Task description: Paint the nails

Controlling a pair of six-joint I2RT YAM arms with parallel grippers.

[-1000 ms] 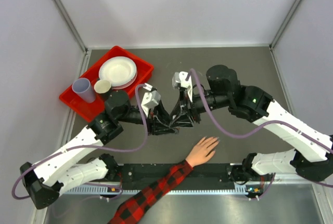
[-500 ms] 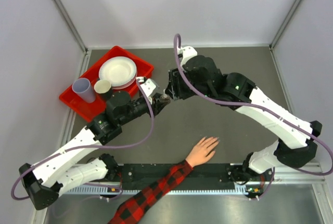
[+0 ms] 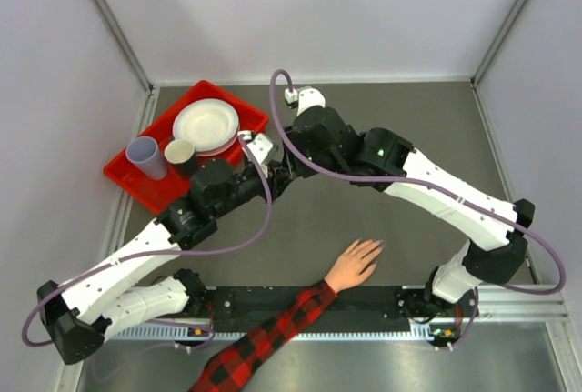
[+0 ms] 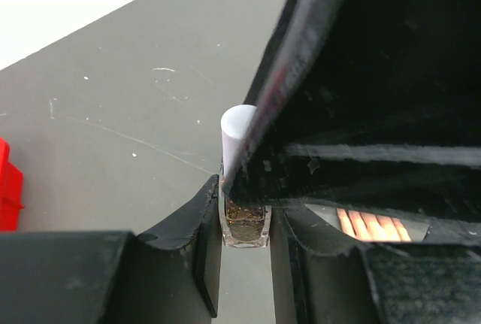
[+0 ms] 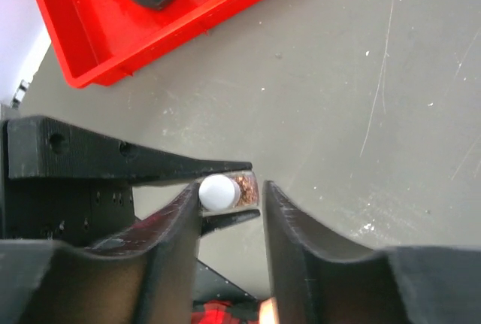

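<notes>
At the near edge, at roughly 6 o'clock on the table [image 3: 309,228], a red-and-black plaid sleeve [image 3: 268,333] reaches in and ends in a peach-coloured hand [image 3: 356,264], palm down, fingers spread and pointing toward 1 o'clock. The nails [image 3: 375,247] sit at those fingertips but are too small in the overhead view to show whether any colour is on them. Both arms meet farther in, at about 11 o'clock from the hand and well apart from it. The left gripper [image 4: 244,228] is clamped on the glass body of a small nail polish bottle [image 5: 225,189], one finger pressed to each side; the contents look dark and speckled. The white cap [image 4: 236,127] is on the bottle and stands clear of the left fingers. The right gripper [image 5: 231,198] straddles that cap with its jaws parted wider than the cap: the cap lies against or just beside one finger, and a visible gap separates it from the other, so no grip is made. Farthest out, at 10 o'clock on the table, a red tray [image 3: 127,178] holds a stack of white plates [image 3: 205,124], a lavender cup [image 3: 145,155] and a small dark green cup [image 3: 179,150], all upright.
</notes>
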